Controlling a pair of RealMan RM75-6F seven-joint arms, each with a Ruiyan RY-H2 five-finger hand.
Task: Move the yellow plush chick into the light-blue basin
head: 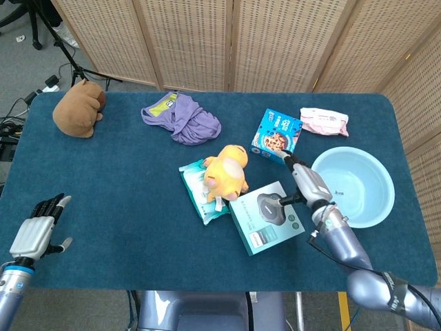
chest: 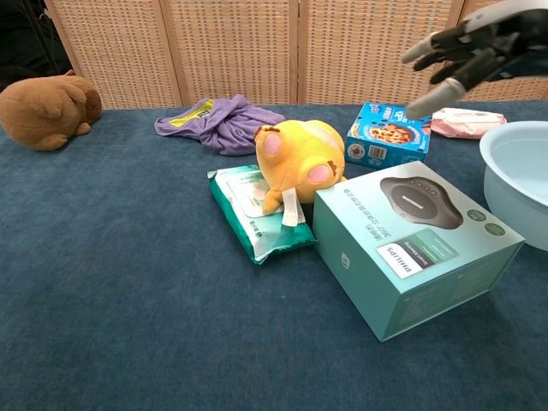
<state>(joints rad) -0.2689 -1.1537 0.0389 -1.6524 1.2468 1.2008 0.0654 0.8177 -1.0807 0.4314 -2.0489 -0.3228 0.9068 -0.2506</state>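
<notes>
The yellow plush chick [head: 225, 172] [chest: 298, 159] lies mid-table, partly on a green wipes pack [head: 200, 191] [chest: 257, 209] and against a teal Philips box [head: 267, 216] [chest: 413, 242]. The light-blue basin [head: 353, 185] [chest: 519, 176] stands at the right, with nothing in it. My right hand [head: 308, 185] [chest: 467, 53] hovers open, fingers spread, above the teal box between the chick and the basin, touching nothing. My left hand [head: 37, 232] stays open low at the table's near left edge, seen in the head view alone.
A brown plush [head: 78, 109] [chest: 44, 110] sits at the far left. Purple cloth [head: 185, 118] [chest: 224, 121] lies behind the chick. A blue cookie box [head: 276, 136] [chest: 388, 134] and a pink packet [head: 324, 121] [chest: 467, 122] lie at the back right.
</notes>
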